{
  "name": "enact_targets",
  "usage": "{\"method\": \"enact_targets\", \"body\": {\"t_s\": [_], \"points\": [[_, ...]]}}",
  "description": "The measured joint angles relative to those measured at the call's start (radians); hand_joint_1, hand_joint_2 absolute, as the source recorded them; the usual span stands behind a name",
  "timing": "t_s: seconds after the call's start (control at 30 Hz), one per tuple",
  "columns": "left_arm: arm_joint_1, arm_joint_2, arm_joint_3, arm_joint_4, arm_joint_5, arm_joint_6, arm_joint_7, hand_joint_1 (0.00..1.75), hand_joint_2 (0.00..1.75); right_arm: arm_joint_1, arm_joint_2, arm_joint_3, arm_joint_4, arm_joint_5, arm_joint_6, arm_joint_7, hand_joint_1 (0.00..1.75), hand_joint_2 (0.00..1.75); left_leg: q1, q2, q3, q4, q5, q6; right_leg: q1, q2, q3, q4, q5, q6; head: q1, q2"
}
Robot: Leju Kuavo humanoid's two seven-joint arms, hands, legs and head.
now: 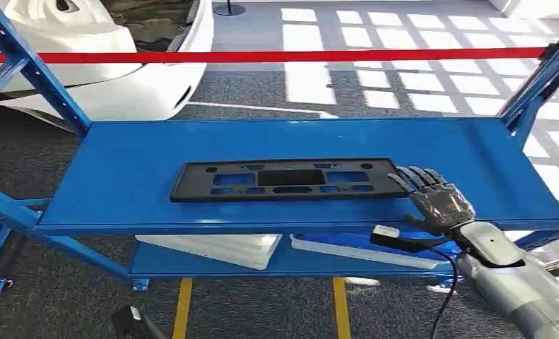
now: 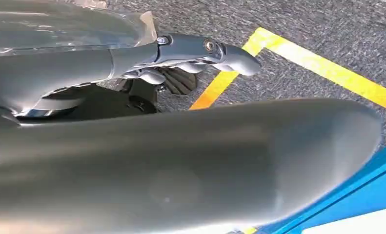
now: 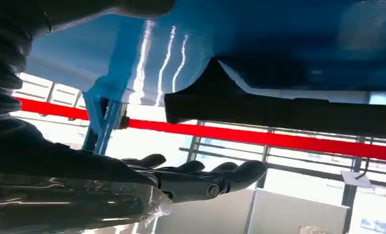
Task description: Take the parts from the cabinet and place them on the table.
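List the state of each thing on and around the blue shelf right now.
black plastic part: flat on the top shelf, not held.
right robot hand: fingers spread, at the part's right end, holding nothing.
left robot hand: hanging over the floor, holding nothing.
white parts: lying on the lower shelf.

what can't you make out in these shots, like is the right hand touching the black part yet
- Contact between right hand and black part: head view, fingers reach its end, touching unclear.
- White parts on the lower shelf: head view, mostly hidden by the blue shelf.
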Motion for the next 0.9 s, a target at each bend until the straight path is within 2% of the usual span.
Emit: {"method": "enact_targets", "body": {"t_s": [0.43, 0.9], "points": [[-0.002, 0.0, -0.016, 0.0, 0.0, -0.001, 0.008, 0.0, 0.0, -0.035, 0.05, 0.015, 0.044, 0.017, 0.031, -0.014, 0.0, 1.75, 0.0, 0.0, 0.0, 0.0, 0.0, 0.0, 0.001, 0.0, 0.0, 0.0, 0.0, 0.0, 0.0, 0.0], [-0.002, 0.0, -0.024, 0.0, 0.0, -0.006, 0.01, 0.0, 0.0, -0.04, 0.091, 0.02, 0.079, 0.02, -0.008, 0.008, 0.0, 1.75, 0.0, 0.0, 0.0, 0.0, 0.0, 0.0, 0.0, 0.0, 0.0, 0.0, 0.0, 0.0, 0.0, 0.0]]}}
